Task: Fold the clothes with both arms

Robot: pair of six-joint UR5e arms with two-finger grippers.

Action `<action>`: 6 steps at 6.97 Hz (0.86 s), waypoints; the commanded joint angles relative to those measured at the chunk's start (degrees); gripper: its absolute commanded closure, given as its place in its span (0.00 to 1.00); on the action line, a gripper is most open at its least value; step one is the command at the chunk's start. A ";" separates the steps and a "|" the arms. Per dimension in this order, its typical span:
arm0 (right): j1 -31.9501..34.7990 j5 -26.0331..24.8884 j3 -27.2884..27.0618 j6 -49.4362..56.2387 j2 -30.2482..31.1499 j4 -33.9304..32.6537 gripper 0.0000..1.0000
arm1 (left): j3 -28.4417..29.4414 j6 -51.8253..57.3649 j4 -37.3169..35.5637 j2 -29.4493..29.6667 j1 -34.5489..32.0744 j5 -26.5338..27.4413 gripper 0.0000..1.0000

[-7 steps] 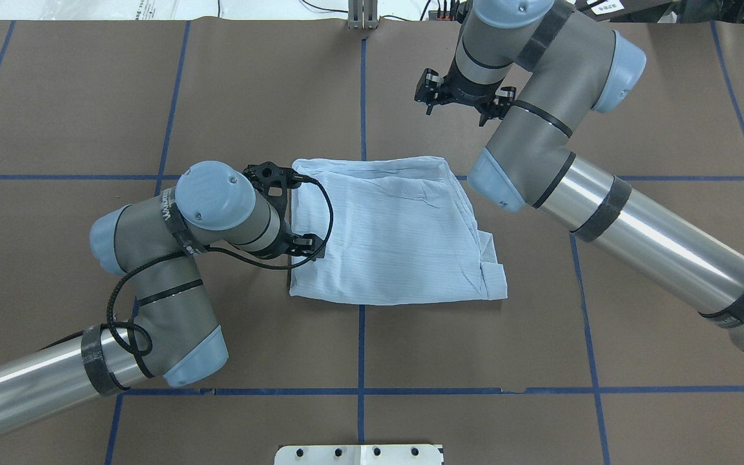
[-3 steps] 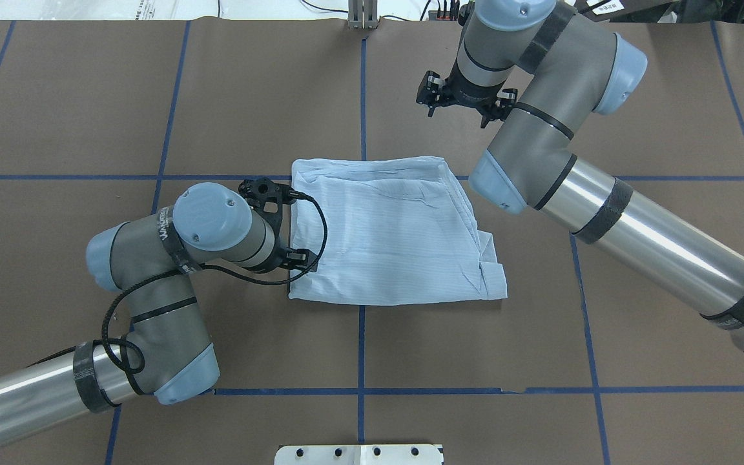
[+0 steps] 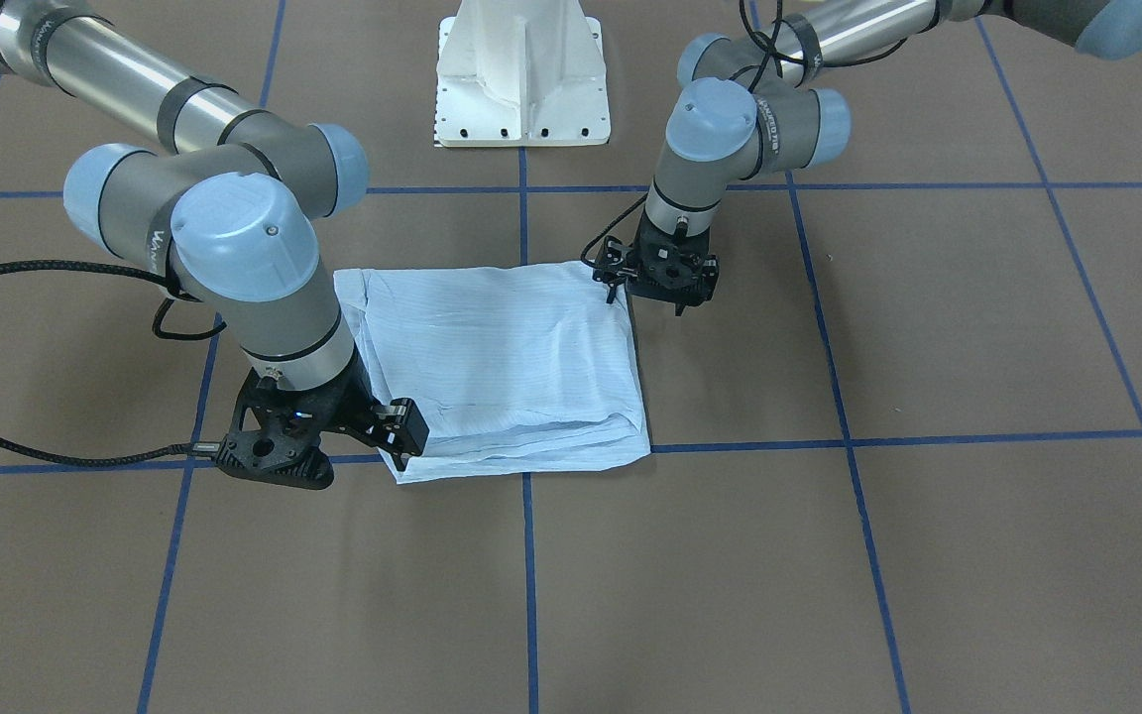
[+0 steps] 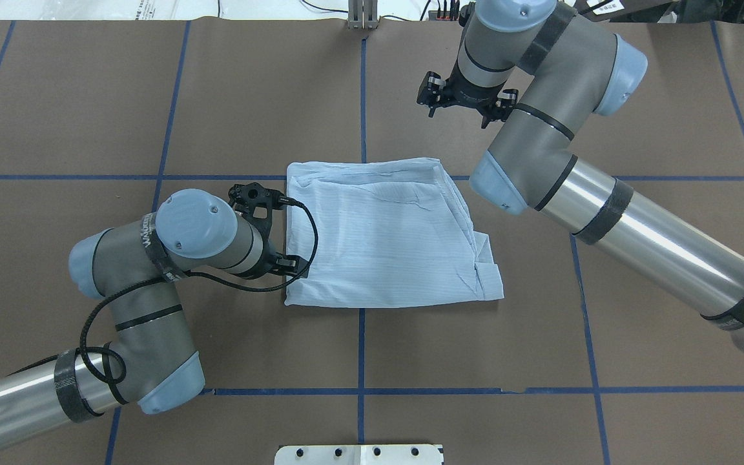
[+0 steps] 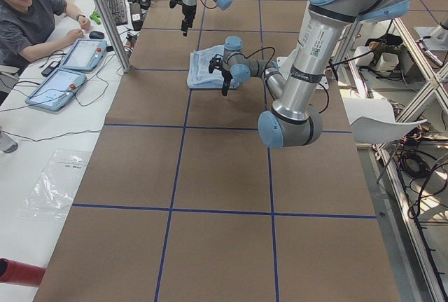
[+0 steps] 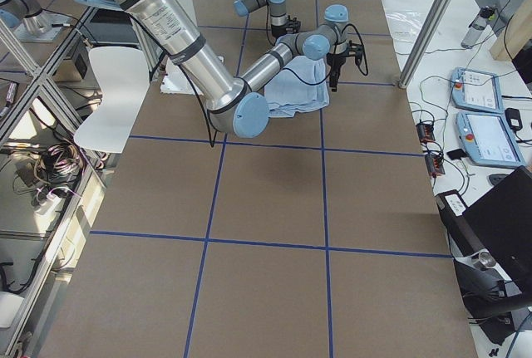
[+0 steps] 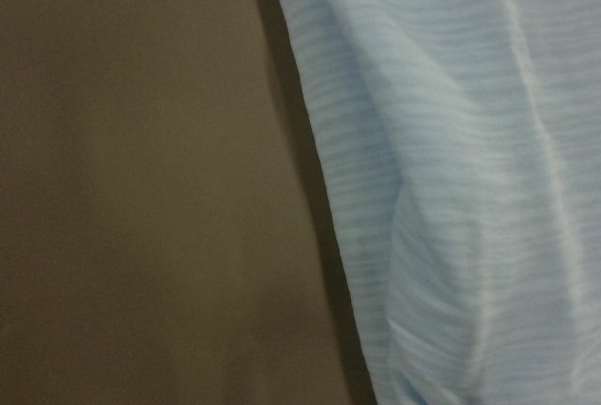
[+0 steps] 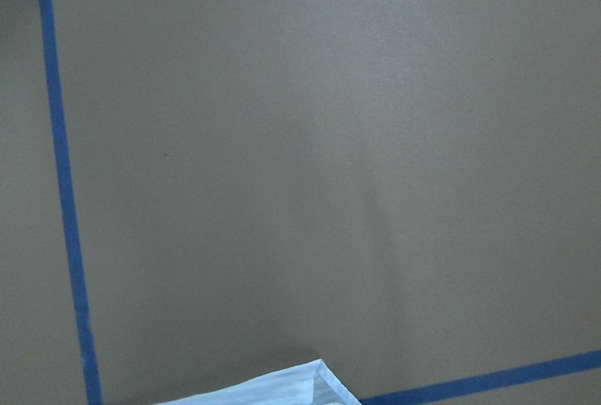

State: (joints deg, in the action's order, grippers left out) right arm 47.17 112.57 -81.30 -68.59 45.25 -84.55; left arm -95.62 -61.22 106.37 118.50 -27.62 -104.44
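shirt (image 4: 385, 239) folded flat | my left gripper (image 3: 658, 286) at its edge, jaws open, not gripping it | my right gripper (image 3: 279, 451) raised, jaws open too | wrist lettering (image 3: 153, 241) "WA…", rest unreadable

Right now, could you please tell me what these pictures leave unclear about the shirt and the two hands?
- Left hand: its fingertips are hidden under its own wrist in the overhead view, but seen open in the front view; not gripping the shirt.
- Right hand: open; both wrist views show no fingers.
- Shirt's buttons, collar, cuffs: lost among the folds.
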 commanded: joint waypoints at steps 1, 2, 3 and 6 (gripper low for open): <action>0.03 0.37 0.00 0.13 0.02 0.00 0.00 | -3.49 -0.04 -0.11 0.15 -0.07 -0.94 0.00; 0.20 0.55 0.00 0.30 0.19 -0.17 0.00 | -7.78 0.05 -2.12 -0.11 -0.94 -0.95 0.00; 1.16 1.59 0.00 3.61 1.06 -0.35 0.00 | -10.78 0.83 -7.01 0.06 -3.04 -3.38 0.00; 10.54 9.23 -5.51 21.94 12.26 -0.43 0.00 | -18.70 13.71 -17.57 -1.68 -11.38 -5.51 0.00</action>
State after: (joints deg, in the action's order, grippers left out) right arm 53.46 118.77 -83.85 -54.74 51.87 -84.91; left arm -111.05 -52.95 93.37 117.94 -35.45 -109.56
